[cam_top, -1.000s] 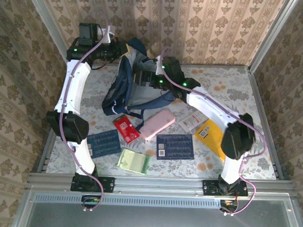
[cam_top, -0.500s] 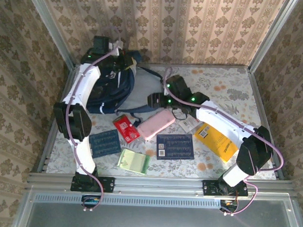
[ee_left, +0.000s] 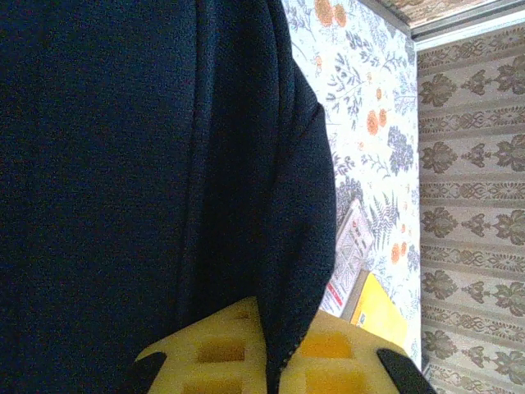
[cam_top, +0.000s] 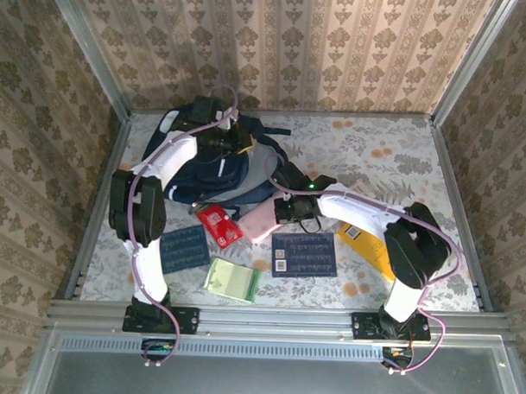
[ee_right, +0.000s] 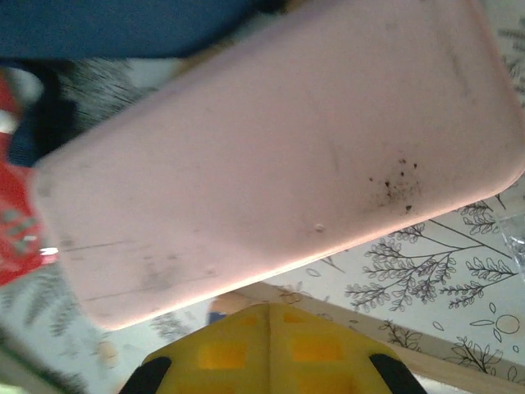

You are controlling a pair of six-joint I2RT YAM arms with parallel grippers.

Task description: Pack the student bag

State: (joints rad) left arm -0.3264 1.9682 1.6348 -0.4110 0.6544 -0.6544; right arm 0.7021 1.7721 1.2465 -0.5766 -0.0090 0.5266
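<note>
My left claw [ee_left: 275,353] pinches the soft, saggy student bag [ee_left: 123,164] by its fabric edge — my right claw [ee_right: 269,345] is closed, empty.

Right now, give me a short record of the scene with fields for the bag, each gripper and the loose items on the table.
bag: student bag lying at the far left of the table
left gripper: left gripper shut on a fold of the bag's navy fabric
right gripper: right gripper shut, empty, tips at the long edge of the pink case
loose items: pink case, red packet, left navy booklet, centre navy booklet, green notebook, yellow book
bag contents: cannot tell
</note>
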